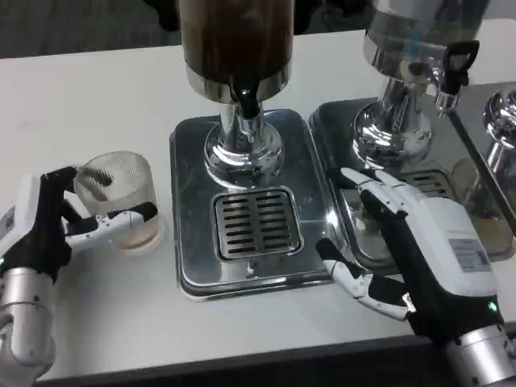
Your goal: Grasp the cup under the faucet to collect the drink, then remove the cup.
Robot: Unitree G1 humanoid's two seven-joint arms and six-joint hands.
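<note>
A clear ribbed cup (121,197) with a little pale drink at its bottom stands on the white table, left of the steel drip tray (189,270). My left hand (56,226) wraps around it, one finger across its front. The black faucet (246,101) of the dark drink dispenser (235,40) hangs above the slotted grate (256,224), which is bare. My right hand (419,250) lies with fingers spread at the tray's right edge, holding nothing.
A second dispenser (415,48) with a black tap stands on its own drip tray (339,121) at the right. Another chrome base (504,121) shows at the far right edge. The table's front edge runs along the bottom.
</note>
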